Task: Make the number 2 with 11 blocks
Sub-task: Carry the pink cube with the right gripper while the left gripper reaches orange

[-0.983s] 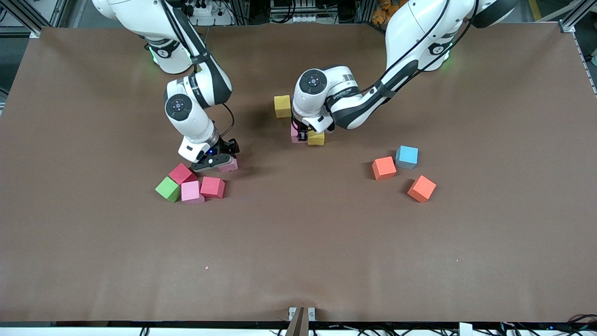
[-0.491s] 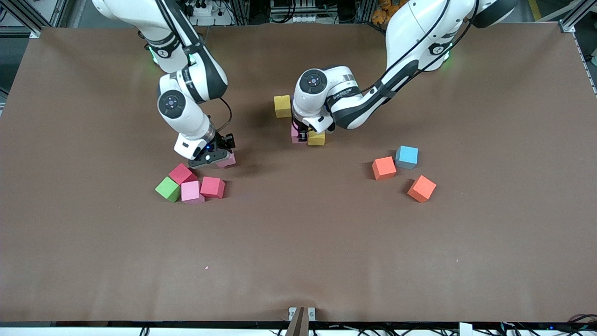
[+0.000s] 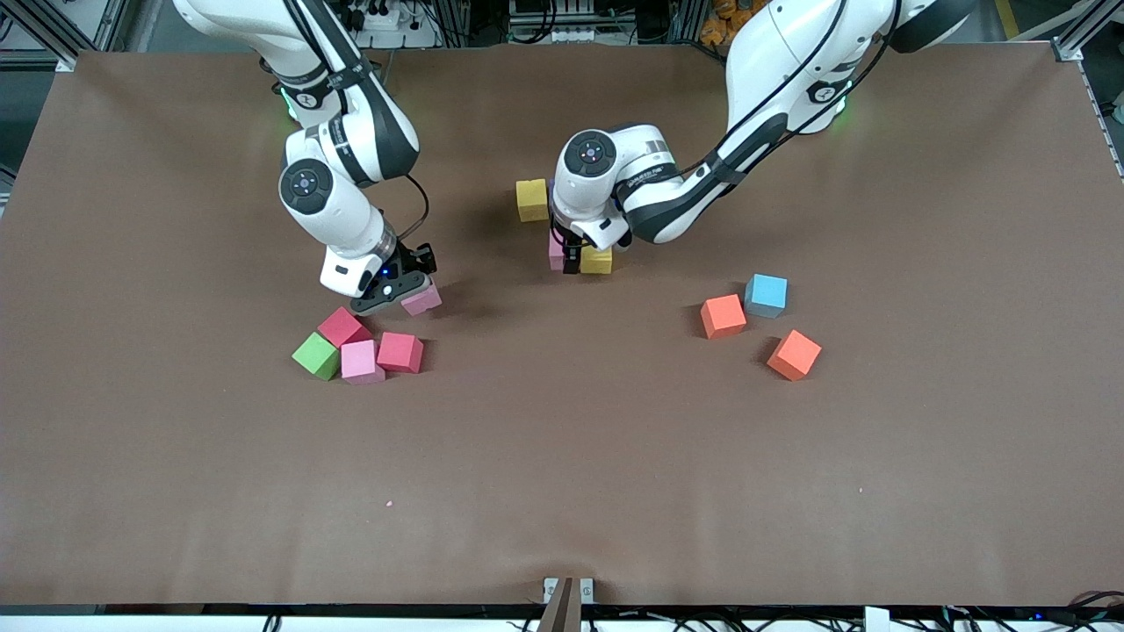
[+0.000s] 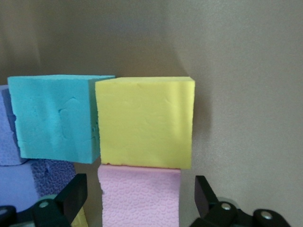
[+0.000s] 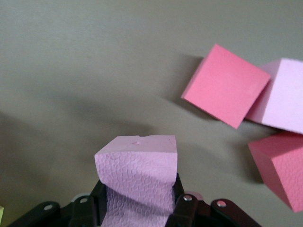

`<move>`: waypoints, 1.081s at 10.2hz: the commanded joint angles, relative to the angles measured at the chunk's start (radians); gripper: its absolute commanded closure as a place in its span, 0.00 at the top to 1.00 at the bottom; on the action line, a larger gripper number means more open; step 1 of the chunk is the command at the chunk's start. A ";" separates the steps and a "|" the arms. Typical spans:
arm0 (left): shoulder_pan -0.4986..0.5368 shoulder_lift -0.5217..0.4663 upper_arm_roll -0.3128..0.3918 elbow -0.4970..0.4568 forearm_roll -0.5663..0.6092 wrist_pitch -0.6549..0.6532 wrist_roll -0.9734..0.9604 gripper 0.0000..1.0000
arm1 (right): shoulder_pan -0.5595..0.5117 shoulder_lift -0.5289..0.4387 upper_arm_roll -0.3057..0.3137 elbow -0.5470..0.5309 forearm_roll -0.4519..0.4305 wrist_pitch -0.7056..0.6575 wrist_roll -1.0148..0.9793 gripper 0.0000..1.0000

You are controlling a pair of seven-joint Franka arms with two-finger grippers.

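A brown mat (image 3: 562, 456) covers the table. The matte foam blocks (image 3: 399, 351) lie scattered: a red, pink and green cluster around eight o'clock, orange and blue ones near three. The right gripper (image 3: 406, 294) is clamped on a pink block (image 3: 422, 299) over that cluster. The left gripper (image 3: 571, 259), jaws apart, straddles another pink block (image 4: 139, 196) beside a yellow block (image 4: 144, 123) at centre.

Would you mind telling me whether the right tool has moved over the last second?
Yes. The right tool, shut on a pink block, has moved straight up.
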 commanded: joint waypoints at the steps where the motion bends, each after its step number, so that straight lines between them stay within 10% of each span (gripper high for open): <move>1: -0.004 -0.042 -0.006 -0.018 0.058 0.002 -0.152 1.00 | -0.011 -0.047 0.003 0.022 0.008 -0.090 -0.169 0.30; 11: 0.135 -0.183 -0.121 -0.006 0.046 -0.102 -0.025 1.00 | 0.015 -0.036 0.014 0.048 -0.182 -0.060 -0.491 0.31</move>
